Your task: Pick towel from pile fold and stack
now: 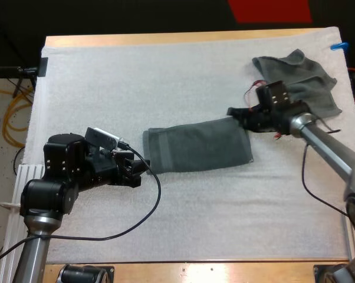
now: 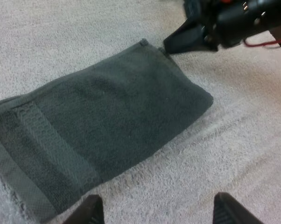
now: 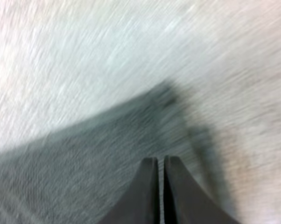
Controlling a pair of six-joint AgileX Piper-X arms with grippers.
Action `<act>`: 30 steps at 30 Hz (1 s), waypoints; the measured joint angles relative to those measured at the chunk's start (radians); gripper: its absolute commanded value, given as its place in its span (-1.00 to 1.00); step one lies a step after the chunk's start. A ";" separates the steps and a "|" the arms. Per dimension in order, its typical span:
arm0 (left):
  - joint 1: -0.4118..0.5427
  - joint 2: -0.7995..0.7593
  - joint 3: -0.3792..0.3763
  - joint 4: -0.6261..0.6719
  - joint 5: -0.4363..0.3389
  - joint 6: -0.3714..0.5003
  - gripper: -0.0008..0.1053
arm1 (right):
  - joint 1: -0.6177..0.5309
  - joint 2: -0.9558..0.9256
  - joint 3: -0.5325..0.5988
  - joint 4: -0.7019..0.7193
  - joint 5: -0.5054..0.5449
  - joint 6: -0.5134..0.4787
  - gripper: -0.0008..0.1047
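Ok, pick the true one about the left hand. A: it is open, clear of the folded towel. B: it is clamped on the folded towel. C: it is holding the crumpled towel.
A: the fingers of the left hand stand apart, just short of the folded towel, gripping nothing.

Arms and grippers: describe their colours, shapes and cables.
Left arm and right arm: black joint housings on silver tubes. Left gripper and right gripper: tapered black fingers. A black cable loops from the left; red wires at the right wrist.
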 measured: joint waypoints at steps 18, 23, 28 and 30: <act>0.000 0.000 0.000 0.000 -0.091 -0.128 0.38 | -0.077 -0.111 -0.002 0.156 -0.038 -0.412 0.44; 0.000 0.000 0.000 0.000 -0.094 -0.194 0.38 | -0.077 -0.040 -0.002 0.157 -0.079 -0.419 0.34; 0.000 0.000 0.000 0.000 -0.094 -0.212 0.38 | -0.079 0.026 -0.002 0.157 -0.194 -0.388 0.34; 0.000 0.000 0.000 0.000 -0.094 -0.214 0.38 | -0.079 0.046 -0.002 0.158 -0.252 -0.376 0.34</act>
